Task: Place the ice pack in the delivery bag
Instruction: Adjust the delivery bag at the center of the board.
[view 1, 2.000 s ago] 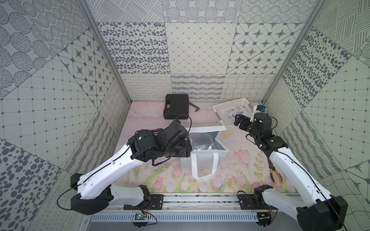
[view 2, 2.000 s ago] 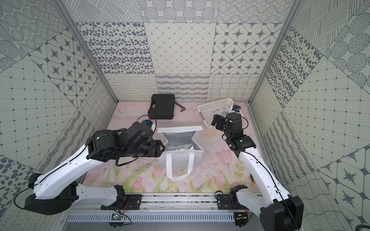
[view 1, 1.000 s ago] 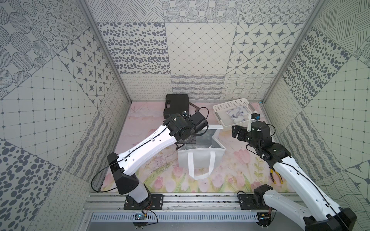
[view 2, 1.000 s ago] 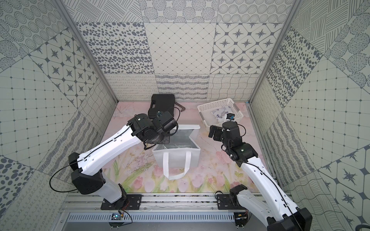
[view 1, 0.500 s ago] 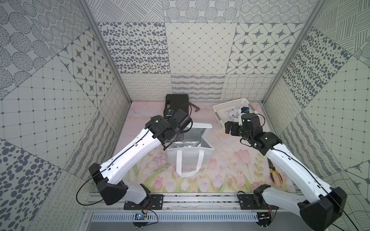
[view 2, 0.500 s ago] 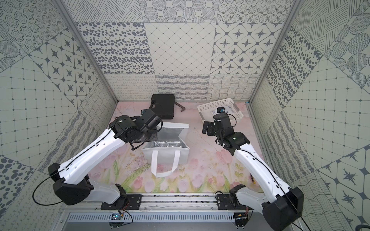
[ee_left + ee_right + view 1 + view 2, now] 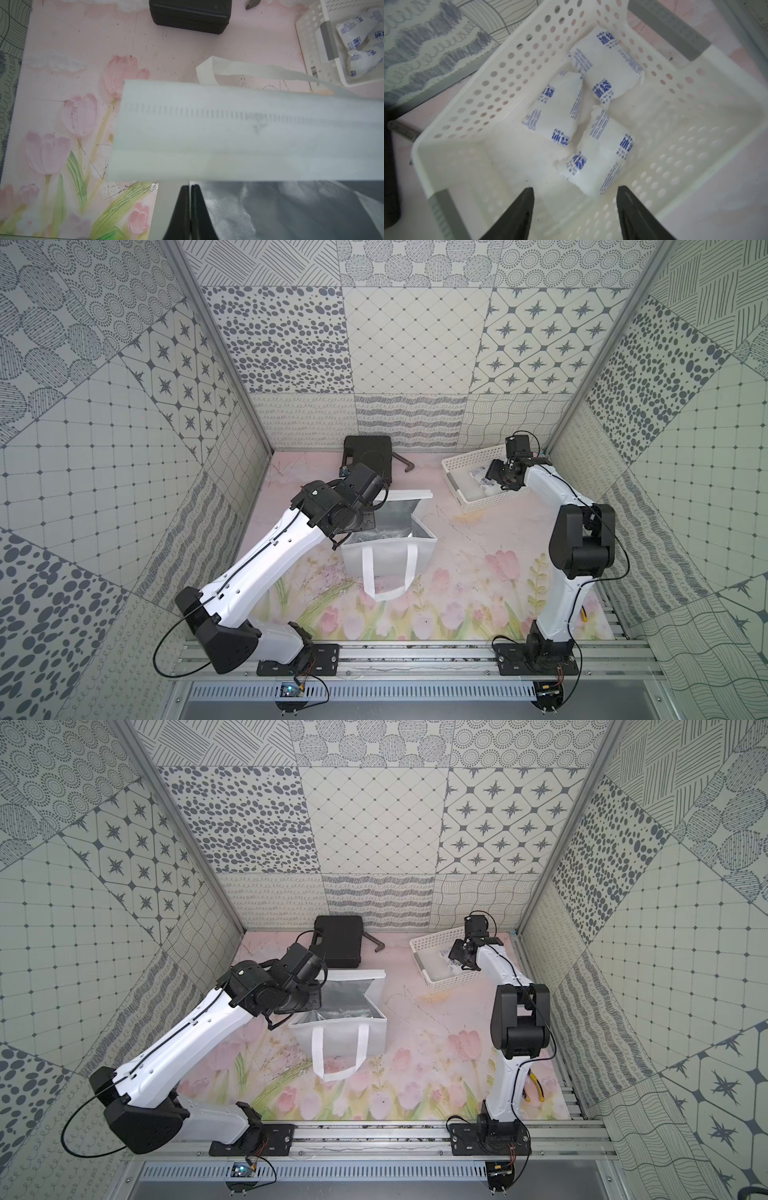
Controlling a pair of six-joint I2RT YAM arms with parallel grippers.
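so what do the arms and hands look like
The left arm and right arm are smooth white shells with bulky black joints and thin black cables looping alongside. The left hand and right hand each have two tapered matte black fingers.

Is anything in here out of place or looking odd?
Yellow-handled pliers lie at the mat's edge beside the right arm, unrelated to the ice packs or bag. A dark L-shaped piece lies loose by the black case. Nothing is spilled.
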